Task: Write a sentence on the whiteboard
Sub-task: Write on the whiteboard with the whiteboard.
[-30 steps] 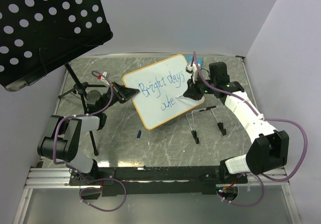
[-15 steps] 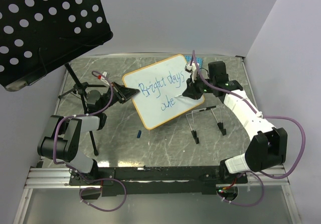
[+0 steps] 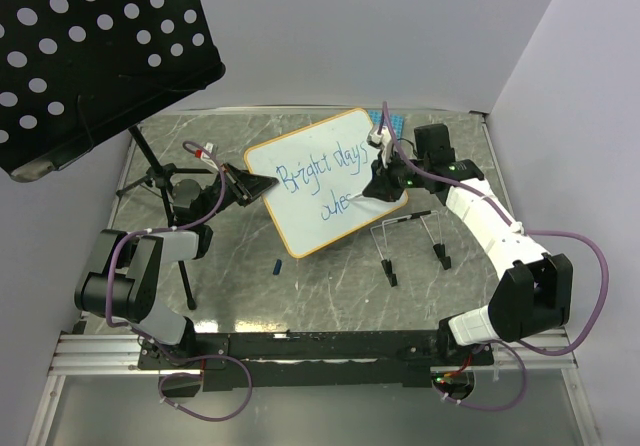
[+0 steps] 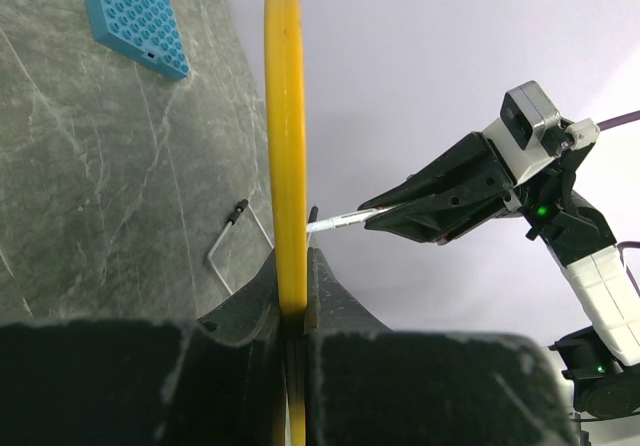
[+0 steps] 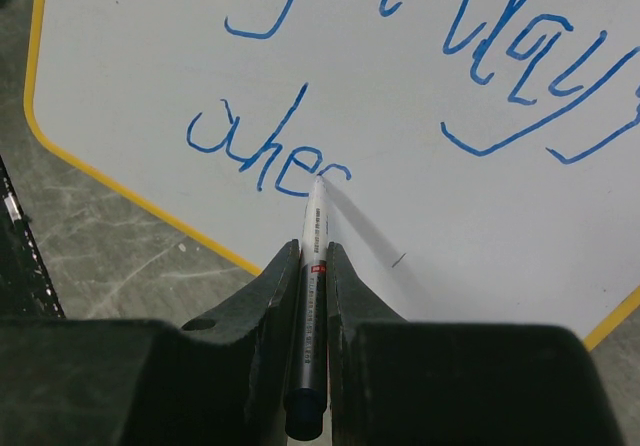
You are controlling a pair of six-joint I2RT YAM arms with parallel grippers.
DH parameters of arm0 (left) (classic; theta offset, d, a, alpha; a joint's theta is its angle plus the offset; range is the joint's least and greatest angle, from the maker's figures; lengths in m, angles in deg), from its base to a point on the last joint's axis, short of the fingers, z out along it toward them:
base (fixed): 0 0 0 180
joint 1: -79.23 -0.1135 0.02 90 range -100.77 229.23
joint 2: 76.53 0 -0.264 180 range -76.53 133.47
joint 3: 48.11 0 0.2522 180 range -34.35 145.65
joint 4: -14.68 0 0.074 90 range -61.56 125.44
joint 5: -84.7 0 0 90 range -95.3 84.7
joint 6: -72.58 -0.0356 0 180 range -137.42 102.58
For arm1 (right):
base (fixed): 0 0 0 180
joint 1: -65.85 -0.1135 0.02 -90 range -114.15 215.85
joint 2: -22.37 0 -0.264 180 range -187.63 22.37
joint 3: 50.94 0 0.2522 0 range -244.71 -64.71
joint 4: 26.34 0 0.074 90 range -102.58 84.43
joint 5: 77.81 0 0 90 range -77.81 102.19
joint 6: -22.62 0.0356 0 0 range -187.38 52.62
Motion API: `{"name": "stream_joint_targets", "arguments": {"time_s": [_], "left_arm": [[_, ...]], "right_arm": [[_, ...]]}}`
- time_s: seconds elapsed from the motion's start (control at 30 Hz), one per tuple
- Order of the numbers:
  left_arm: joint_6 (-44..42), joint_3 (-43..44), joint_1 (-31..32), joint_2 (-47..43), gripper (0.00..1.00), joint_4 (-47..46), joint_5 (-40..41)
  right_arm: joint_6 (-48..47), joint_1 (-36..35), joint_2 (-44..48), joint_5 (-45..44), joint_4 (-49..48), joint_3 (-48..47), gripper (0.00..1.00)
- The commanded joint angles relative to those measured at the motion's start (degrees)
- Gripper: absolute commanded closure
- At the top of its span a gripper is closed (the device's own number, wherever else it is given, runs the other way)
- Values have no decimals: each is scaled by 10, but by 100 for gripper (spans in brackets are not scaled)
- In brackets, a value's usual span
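Note:
The whiteboard (image 3: pixel 312 206) stands tilted on its edge, its yellow rim (image 4: pixel 285 116) clamped in my left gripper (image 4: pixel 293 266), which is shut on the board's left side (image 3: pixel 255 188). Blue cursive on it reads "Bright days" (image 3: pixel 322 166), with a second line begun as "ahe" plus a fresh stroke (image 5: pixel 265 151). My right gripper (image 5: pixel 314 251) is shut on a white marker (image 5: pixel 313 256). The marker's tip touches the board at the end of that second line. From above, the right gripper (image 3: pixel 375 191) sits at the board's right part.
A wire stand with black feet (image 3: pixel 410 231) lies right of the board. A small blue cap (image 3: pixel 277 264) rests on the marble table in front. A blue studded plate (image 4: pixel 133 11) lies behind the board. A black perforated music stand (image 3: pixel 90 56) overhangs the left.
The right gripper has shifted slightly left and toward the front, adding a stroke after "ahe". The left gripper and the board have stayed still.

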State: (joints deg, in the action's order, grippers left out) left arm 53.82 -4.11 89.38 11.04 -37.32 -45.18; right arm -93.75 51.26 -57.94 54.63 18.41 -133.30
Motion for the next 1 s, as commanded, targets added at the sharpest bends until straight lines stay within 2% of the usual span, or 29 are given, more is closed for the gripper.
{"name": "stream_joint_targets", "arguments": {"time_s": [0.0,0.97], "left_arm": [[32,36,0,-24,99,-250,-1],[32,34,-2,-28,99,-249,-3]], "right_arm": [[-20,-1,14,6,12,0,100],[10,11,-12,-21,-19,-46,100]]}}
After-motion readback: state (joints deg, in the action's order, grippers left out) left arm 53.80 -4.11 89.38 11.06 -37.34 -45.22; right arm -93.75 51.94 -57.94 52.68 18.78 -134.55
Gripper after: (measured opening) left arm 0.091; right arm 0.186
